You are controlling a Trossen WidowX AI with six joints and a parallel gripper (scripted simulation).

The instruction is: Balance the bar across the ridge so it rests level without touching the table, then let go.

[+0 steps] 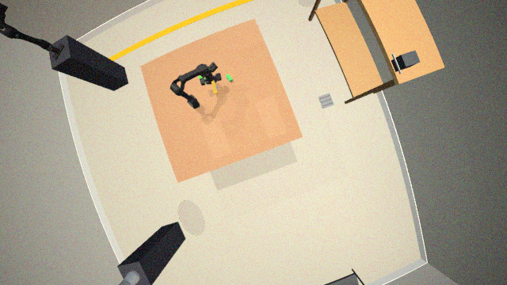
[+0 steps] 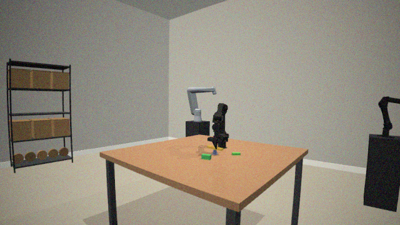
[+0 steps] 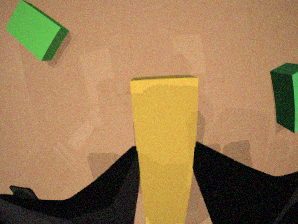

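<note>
Gripper [image 3: 166,183] fingers clamped on yellow bar [image 3: 164,143] (held above table [image 3: 153,23]); green blocks [image 3: 36,30] flank it.

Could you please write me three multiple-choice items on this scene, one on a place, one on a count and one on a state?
1. Where is the yellow bar?
A. between the fingers of the gripper
B. on the shelf
C. on the floor

2. How many green blocks show on the table?
A. none
B. two
C. five

3. How is the gripper?
A. wide open, holding nothing
B. out of view
C. shut on the bar

Answers: 1 A, the wrist view shows the bar between both dark fingers. 2 B, one green block lies left and another right. 3 C, the fingers press the bar's sides.
</note>
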